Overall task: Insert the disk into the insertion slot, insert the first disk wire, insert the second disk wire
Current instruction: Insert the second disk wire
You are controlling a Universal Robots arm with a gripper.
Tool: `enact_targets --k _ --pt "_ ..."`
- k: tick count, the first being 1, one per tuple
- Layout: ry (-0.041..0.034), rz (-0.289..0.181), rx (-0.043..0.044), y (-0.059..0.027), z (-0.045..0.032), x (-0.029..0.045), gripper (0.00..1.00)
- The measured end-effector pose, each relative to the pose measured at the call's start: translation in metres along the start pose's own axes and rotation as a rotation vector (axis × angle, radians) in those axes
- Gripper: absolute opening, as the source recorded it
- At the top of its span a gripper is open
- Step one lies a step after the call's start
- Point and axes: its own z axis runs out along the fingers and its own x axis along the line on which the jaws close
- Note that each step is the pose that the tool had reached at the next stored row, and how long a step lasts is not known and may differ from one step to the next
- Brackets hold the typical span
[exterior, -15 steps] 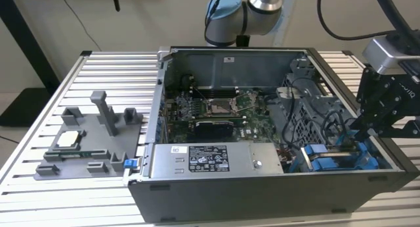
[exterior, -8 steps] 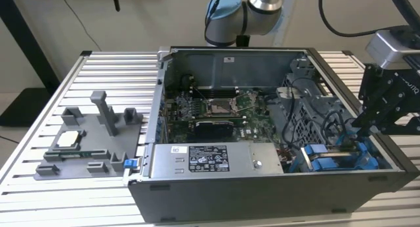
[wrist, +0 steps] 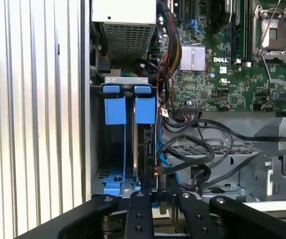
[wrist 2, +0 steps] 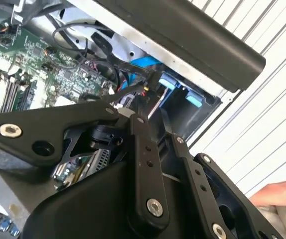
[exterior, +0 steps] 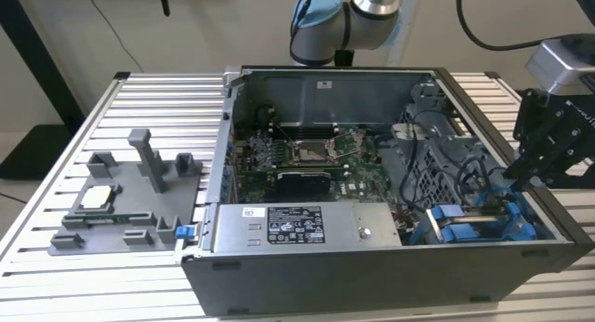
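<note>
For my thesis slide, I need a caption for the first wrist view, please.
Wrist camera looks past the claw into the open computer case: blue-railed insertion slot, loose black cables, green motherboard.

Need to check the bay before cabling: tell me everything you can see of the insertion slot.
The insertion slot is a grey sheet-metal bay in the case's corner, beside the power-supply box. Blue plastic rails line it, ending in two blue tabs. A dark slab, probably the disk, stands edge-on inside. Black cables run alongside; the gripper hangs at the end opposite the tabs.
</note>
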Motion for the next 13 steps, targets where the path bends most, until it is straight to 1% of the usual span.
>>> enact_targets --k 3,6,8,10,13 --pt "0.0006 0.0 -0.0048 -0.0116 -0.0003 -0.0004 1.0" --pt "0.0035 0.002 -0.0138 -0.0245 -0.0008 -0.0009 1.0" --pt "0.0057 0.002 -0.0189 -0.0309 -0.0011 -0.0011 1.0" --pt "0.0065 0.002 -0.0207 -0.0329 -0.0011 -0.0012 1.0" --pt "0.0066 0.003 -0.0214 -0.0328 -0.0011 -0.0012 1.0"
